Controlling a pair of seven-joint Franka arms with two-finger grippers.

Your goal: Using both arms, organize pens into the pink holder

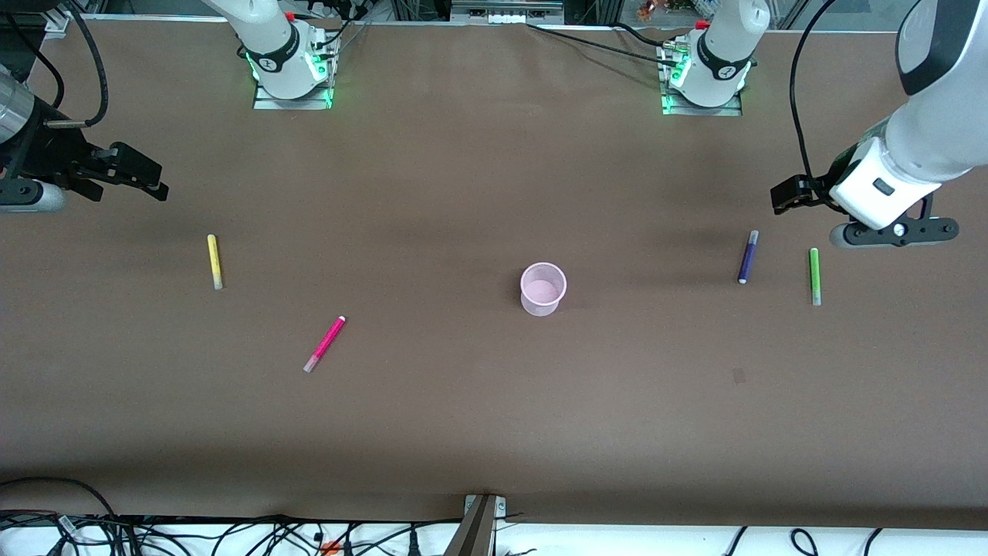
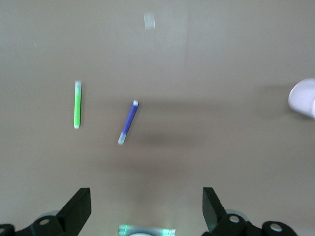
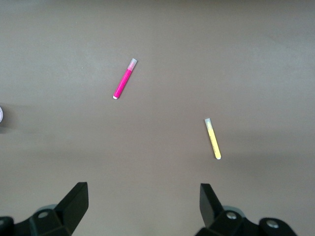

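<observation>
Pink holder (image 1: 543, 288) upright at mid-tabletop (image 1: 463, 432), nothing inside. Toward the right arm's end from the holder: magenta pen (image 1: 324, 344) slightly nearer the front camera, yellow pen (image 1: 214, 262) well apart. Toward the left arm's end: purple pen (image 1: 747, 257), then green pen (image 1: 814, 276), both lying flat. Bare brown surface all round the holder. Left pincer (image 2: 145, 206) released, up over the tabletop edge near the green pen. Right pincer (image 3: 142, 204) released, over the edge near the yellow pen.

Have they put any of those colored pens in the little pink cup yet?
Not yet. The pink cup looks empty, and the yellow pen, pink pen, purple pen and green pen all lie on the table. The left end effector and right end effector are open, holding nothing. All four remain.
</observation>
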